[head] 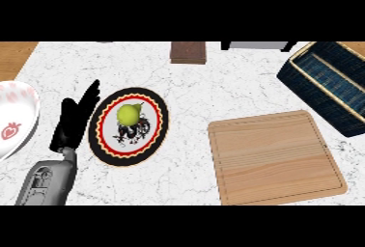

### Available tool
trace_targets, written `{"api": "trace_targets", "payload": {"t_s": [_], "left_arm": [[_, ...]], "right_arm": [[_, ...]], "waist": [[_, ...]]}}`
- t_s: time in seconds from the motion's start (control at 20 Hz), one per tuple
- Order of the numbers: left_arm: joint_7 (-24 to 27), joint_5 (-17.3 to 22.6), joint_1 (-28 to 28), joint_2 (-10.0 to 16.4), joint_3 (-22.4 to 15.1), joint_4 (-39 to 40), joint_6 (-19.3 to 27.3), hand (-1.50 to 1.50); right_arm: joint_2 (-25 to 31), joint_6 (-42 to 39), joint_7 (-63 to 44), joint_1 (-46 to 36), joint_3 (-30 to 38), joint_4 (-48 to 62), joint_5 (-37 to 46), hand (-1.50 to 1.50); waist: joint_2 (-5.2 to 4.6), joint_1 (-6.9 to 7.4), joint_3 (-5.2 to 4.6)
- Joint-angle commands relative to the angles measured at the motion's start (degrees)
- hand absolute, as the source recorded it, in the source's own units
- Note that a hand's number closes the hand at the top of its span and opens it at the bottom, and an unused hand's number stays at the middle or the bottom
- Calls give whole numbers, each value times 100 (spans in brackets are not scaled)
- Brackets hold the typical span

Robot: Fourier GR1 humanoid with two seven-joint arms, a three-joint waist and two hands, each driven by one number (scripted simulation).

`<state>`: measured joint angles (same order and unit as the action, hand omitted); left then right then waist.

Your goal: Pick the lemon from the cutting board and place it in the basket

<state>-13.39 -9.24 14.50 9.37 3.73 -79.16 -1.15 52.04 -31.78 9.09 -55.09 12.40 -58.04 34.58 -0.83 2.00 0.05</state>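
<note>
beside the plate (pixel 100 144) holding a green fruit (pixel 129 114), the left robot hand (pixel 70 128) rests with fingers (pixel 89 96) spread.

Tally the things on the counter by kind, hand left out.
Plate: 1
Bowl: 1
Board: 1
Basket: 1
Fruit: 1
Brown block: 1
Grey thing, cut by the top edge: 1
Total: 7
</note>
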Motion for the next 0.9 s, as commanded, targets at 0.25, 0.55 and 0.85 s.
{"api": "trace_targets", "payload": {"t_s": [0.25, 0.55, 0.85], "left_arm": [[-34, -48, -239, -124, -155, -272, -6, 0], [79, -44, -35, 37, -39, 8, -105, 0], [-242, 126, -12, 21, 23, -229, -185, 0]], "right_arm": [[-90, 1118, 1623, -335, -401, 2205, 824, 150], [-319, 1062, 1949, -668, -444, 3261, 978, 150], [-582, 1090, 1725, -895, 59, 4075, 638, -150]], "waist": [[7, 79, 3], [-7, 42, 2], [-7, 79, 7]]}}
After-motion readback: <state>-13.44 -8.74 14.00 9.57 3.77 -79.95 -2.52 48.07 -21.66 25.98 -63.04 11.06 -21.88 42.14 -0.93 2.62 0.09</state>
